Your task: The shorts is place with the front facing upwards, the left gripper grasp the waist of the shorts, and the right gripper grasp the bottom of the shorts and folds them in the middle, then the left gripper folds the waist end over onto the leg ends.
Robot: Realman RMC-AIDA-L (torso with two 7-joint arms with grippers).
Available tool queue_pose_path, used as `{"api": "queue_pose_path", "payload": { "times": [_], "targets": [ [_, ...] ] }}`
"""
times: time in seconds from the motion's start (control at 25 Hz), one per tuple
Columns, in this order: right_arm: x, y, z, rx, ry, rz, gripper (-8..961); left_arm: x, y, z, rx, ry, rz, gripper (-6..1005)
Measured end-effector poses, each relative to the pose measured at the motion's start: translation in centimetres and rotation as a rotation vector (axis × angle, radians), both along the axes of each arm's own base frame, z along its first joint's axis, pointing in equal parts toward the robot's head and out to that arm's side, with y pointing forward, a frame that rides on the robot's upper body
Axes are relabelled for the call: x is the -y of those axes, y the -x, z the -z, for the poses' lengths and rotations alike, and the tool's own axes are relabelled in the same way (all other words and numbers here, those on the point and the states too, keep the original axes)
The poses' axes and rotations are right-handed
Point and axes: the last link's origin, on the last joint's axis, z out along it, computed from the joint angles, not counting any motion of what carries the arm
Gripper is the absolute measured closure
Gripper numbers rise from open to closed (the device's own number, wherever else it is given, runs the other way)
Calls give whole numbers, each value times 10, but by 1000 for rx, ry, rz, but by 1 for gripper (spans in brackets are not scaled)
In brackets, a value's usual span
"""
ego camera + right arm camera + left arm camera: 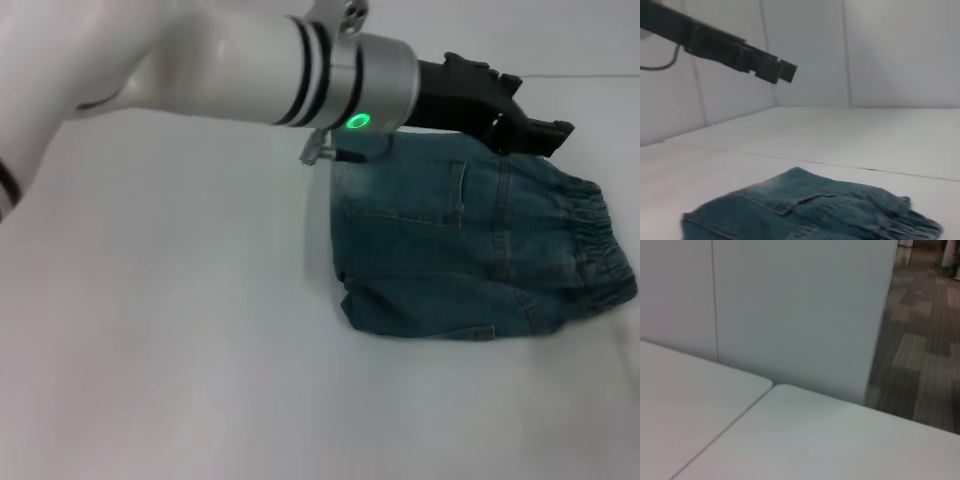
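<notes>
- Since the shorts [470,250] already lie doubled up near the table's [150,350] far right corner, waist [600,245] rightward, you're basically done folding.
- Your left gripper [545,135] hangs above them holding nothing, fingers apart.
- Can't see your right gripper.

Blue-green faded denim shorts [470,250], paler stitching; black left gripper [535,130] on white arm [200,60], black bands, green light ring; white table [170,340]; grey patterned floor [920,345].
</notes>
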Motion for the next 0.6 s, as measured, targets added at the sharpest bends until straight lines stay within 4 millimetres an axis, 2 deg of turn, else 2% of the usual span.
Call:
{"api": "queue_pose_path", "payload": {
  "times": [0.08, 0.16, 0.28, 0.48, 0.6],
  "targets": [
    [1, 4, -5, -6, 32, -19, 955, 3, 13, -8, 38, -2, 13, 308],
    [1, 11, -9, -8, 73, -47, 954, 6, 28, -19, 79, 2, 18, 273],
    [0, 22, -13, -7, 136, -79, 939, 14, 63, -41, 166, 27, 11, 220],
    [0, 36, -20, -9, 251, -92, 901, 43, 139, -75, 285, 27, -13, 131],
    [2, 42, -27, -18, 312, -83, 878, 62, 187, -91, 326, -28, -52, 133]
  ]
}}
